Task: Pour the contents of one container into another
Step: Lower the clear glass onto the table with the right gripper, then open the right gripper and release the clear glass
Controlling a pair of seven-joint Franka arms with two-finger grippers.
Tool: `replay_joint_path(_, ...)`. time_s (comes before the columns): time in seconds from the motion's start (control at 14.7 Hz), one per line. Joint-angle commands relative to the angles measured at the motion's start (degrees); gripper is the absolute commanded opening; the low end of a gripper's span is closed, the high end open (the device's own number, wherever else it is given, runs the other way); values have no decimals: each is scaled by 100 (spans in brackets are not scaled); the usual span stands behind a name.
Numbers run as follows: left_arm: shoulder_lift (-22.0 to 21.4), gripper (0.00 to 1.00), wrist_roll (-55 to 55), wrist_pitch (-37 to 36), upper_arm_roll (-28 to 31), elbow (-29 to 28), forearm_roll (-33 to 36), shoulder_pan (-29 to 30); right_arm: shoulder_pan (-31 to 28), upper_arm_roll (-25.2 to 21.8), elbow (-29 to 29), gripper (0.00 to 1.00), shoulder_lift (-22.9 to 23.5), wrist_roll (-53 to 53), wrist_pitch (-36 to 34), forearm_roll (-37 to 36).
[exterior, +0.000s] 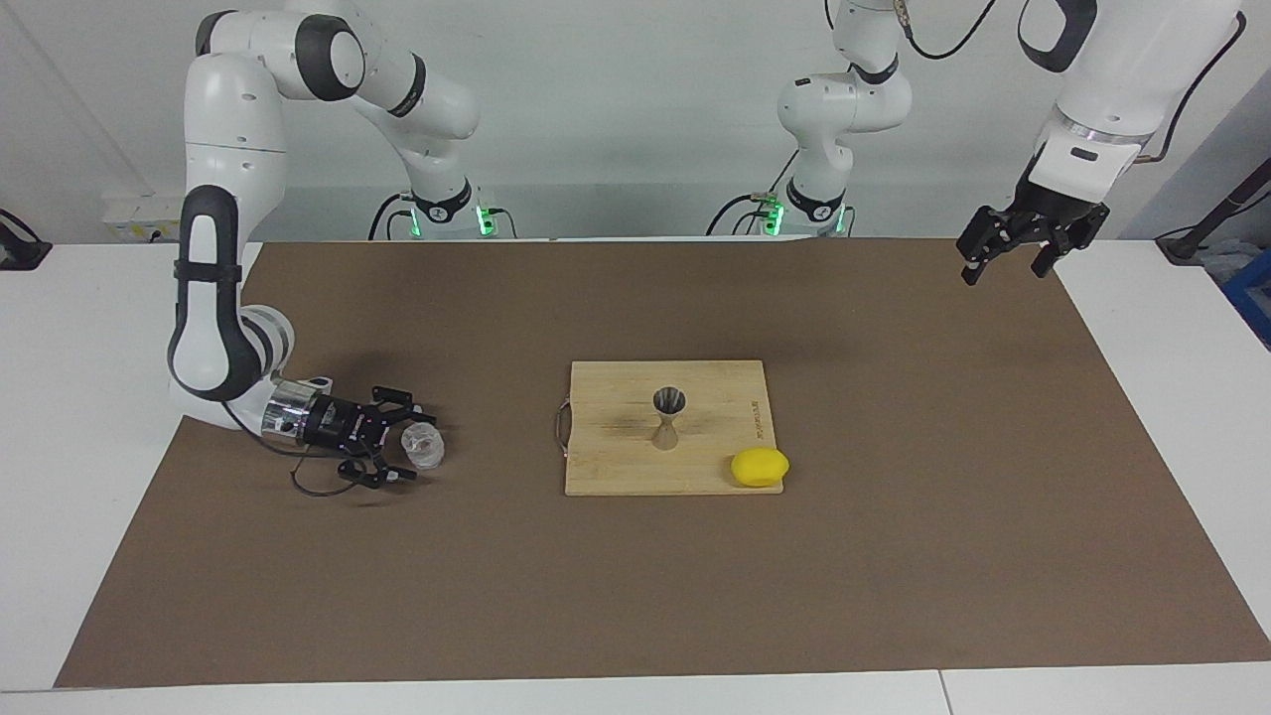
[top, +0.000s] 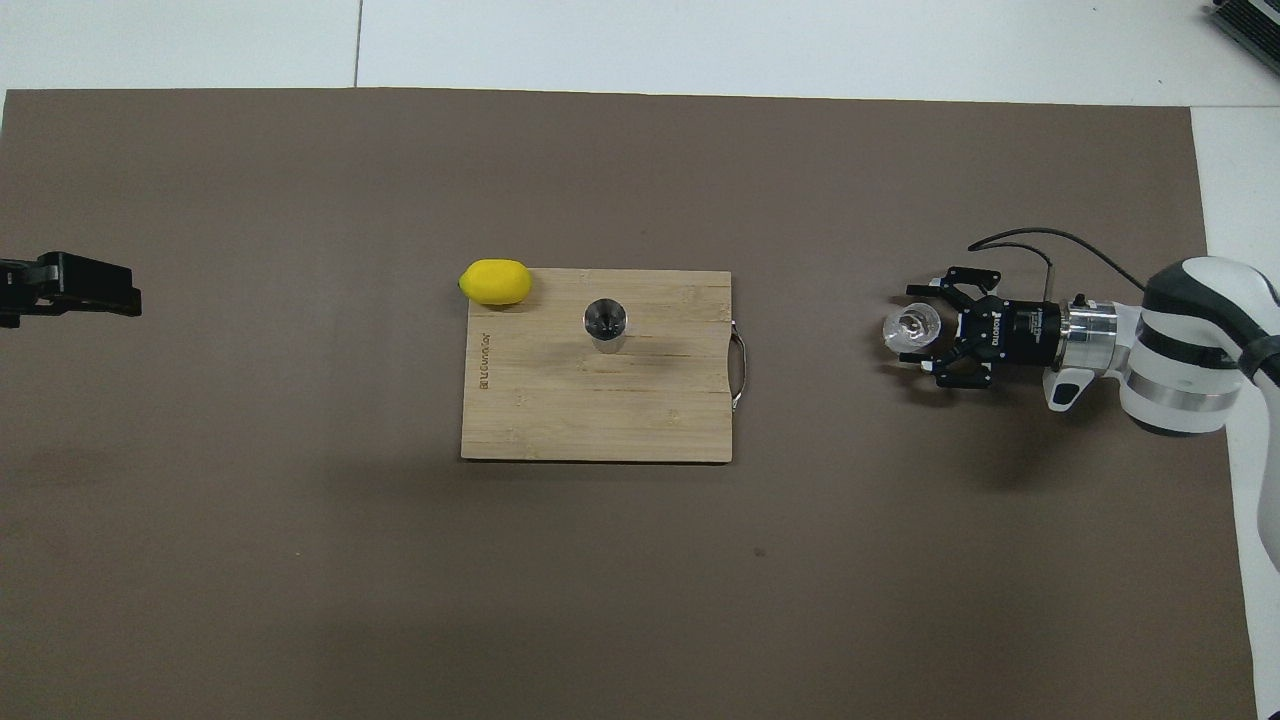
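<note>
The right gripper lay low over the brown mat at the right arm's end of the counter, reaching in sideways with its fingers spread to either side of the glass tumbler. The tumbler stood upright on the mat between those fingers; whether a fingertip was touching the glass could not be told from either view, but the gap looked wider than the glass.

Toward the middle of the mat lay a wooden cutting board, its metal handle facing the right arm's end. The metal jigger stood upright on the board, in the half farther from the robots, well apart from the tumbler. A yellow lemon sat at the board's corner farthest from the robots, toward the left arm's end, partly on the board and partly off it.

The left gripper waited raised over the mat's edge at the left arm's end, its fingers spread and holding nothing.
</note>
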Motion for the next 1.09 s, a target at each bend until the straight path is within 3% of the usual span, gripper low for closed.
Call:
replay_joint_path(0.0, -104, 100, -112, -21, 61, -74, 50, -110, 50, 17, -52, 98, -359, 199, 46, -341)
replay_joint_path(0.54, -104, 100, -103, -12, 70, -83, 50, -110, 76, 8, -34, 99, -1527, 260, 196, -2176)
replay_joint_path(1.02, -113, 100, -103, 23, 78, -109, 50, -110, 594, 17, 141, 99, -2327, 103, 309, -4891)
